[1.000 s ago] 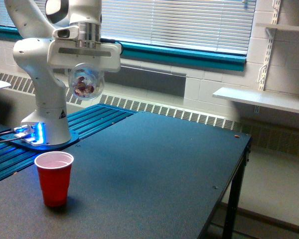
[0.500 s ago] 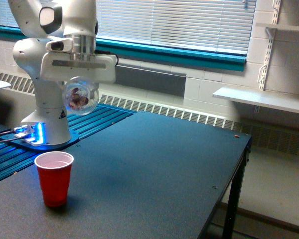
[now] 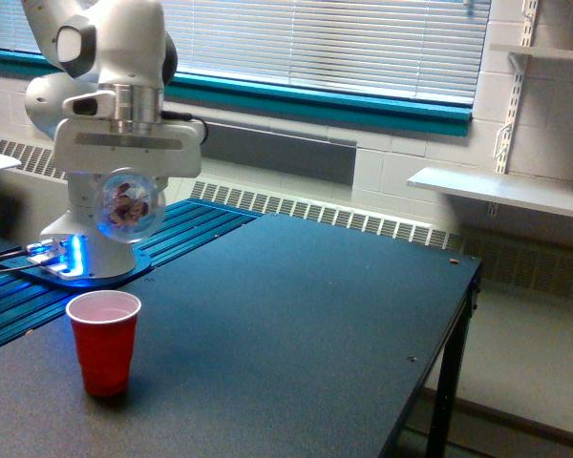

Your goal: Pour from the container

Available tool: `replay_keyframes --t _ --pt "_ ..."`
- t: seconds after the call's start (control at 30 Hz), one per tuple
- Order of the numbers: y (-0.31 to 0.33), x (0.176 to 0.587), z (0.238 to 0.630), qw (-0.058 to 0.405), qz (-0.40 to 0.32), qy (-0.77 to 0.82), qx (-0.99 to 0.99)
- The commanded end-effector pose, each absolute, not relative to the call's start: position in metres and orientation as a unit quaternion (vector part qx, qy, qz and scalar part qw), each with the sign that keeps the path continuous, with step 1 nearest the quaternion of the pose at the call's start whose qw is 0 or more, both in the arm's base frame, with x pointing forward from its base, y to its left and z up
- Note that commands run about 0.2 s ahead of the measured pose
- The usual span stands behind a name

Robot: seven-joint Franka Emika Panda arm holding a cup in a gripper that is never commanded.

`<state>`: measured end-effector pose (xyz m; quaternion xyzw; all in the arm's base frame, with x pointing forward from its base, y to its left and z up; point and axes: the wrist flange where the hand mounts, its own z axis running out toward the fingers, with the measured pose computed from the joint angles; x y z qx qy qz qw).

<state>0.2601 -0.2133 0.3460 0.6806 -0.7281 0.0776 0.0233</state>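
Container point(image 3: 128, 204), a clear round cup with small pinkish candies seen inside, is held up in the air, clamped in the end effector point(image 3: 126, 191). Below the end effector, a red cup point(image 3: 103, 342) is stood upright on the dark counter point(image 3: 296, 324).

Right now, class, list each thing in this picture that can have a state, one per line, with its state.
End effector: shut on the clear container, held in the air.
Clear container: tipped on its side, candies inside, none spilling.
Red cup: upright on the table, mouth open, contents not visible.
Table: dark top, bears the red cup.
Window blinds: lowered.
Robot base light: glowing blue.
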Motion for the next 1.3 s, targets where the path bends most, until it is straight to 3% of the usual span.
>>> replay_keyframes --t 0.03,0.8,1.3 --pt "-0.232 0.252 0.345 0.026 0.066 -0.735 0.675" --pt "-0.266 0.265 0.324 0.058 -0.003 -0.742 0.668" --pt "-0.247 0.283 0.310 0.016 -0.048 -0.741 0.669"
